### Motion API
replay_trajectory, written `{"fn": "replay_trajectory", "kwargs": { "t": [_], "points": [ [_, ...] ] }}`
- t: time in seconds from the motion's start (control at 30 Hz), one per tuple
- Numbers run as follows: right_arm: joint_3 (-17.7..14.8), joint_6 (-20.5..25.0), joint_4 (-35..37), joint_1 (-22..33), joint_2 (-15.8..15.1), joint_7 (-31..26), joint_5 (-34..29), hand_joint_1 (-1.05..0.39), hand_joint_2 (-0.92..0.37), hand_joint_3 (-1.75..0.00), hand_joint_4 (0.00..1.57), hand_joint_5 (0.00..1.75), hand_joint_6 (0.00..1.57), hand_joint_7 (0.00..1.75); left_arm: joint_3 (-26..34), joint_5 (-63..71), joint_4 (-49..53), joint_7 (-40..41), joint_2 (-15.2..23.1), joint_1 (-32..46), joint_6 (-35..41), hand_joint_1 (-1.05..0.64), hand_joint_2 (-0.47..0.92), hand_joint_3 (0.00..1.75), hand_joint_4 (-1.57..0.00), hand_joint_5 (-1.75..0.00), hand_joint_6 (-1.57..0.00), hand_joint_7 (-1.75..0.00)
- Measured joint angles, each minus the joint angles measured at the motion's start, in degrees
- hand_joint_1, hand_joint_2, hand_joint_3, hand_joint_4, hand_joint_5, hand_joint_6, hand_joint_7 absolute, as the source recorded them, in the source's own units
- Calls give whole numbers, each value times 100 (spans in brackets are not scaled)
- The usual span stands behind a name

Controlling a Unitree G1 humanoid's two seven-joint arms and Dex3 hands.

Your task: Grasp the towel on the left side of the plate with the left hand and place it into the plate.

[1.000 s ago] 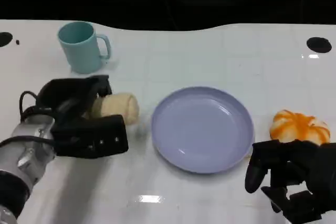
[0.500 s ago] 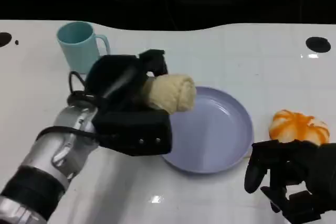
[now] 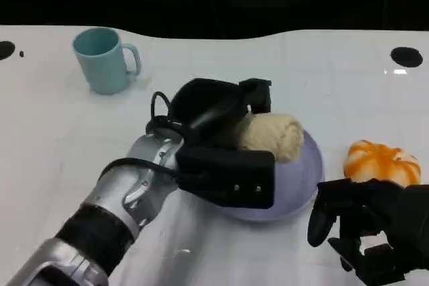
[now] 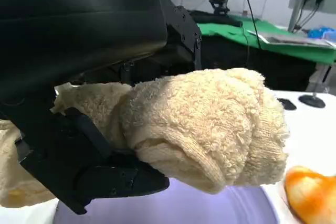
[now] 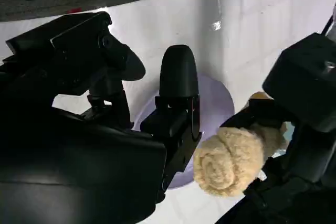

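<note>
My left hand (image 3: 224, 142) grips a rolled cream towel (image 3: 271, 136) and holds it over the lilac plate (image 3: 305, 172), above its middle. Up close in the left wrist view, black fingers wrap the towel (image 4: 210, 124) with the plate (image 4: 210, 208) just beneath. Across the table, the right wrist view catches the towel (image 5: 228, 161) end-on above the plate (image 5: 215, 98). My right hand (image 3: 369, 229) hangs at the lower right near the plate's rim, fingers curled and holding nothing.
A teal mug (image 3: 104, 58) stands at the back left. An orange-and-white round object (image 3: 382, 161) lies right of the plate, just beyond my right hand. The white table (image 3: 53, 132) has open room on the left.
My left hand has lifted the towel from its spot left of the plate and carried it rightward over the plate. The right hand has barely moved.
</note>
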Motion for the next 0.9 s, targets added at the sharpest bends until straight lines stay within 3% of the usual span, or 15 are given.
{"fn": "replay_trajectory", "kwargs": {
  "t": [0.07,0.1,0.2,0.27,0.47,0.9],
  "points": [
    [0,-11,1,1,0,0,-6,1,-58,-107,70,172,68,144,-15,-49,20,-160,-9,0,27,-30,89,17,-64,-115,-78,-36],
    [0,-24,2,2,-1,0,-13,1,-58,-107,70,172,68,144,-17,-106,20,-325,-7,2,37,-32,90,14,-61,-104,-75,-25],
    [1,-52,1,2,-5,1,-42,2,-58,-107,70,171,68,144,-79,-141,-61,-770,65,8,96,-44,92,11,-43,-50,-54,-3],
    [-2,-77,1,5,-7,6,-43,2,-59,-107,69,171,67,144,-133,-89,-188,-977,126,14,215,-53,92,9,-36,-31,-42,-1],
    [-35,-80,3,12,-7,25,-14,2,-59,-106,69,170,67,145,-177,11,-495,-1206,209,51,411,-71,92,9,-24,-21,-26,0],
    [-49,-81,7,21,-10,25,6,2,-59,-106,69,171,67,145,132,-234,-1658,-1731,703,467,492,-71,92,10,-24,-26,-29,-2]
  ]
}}
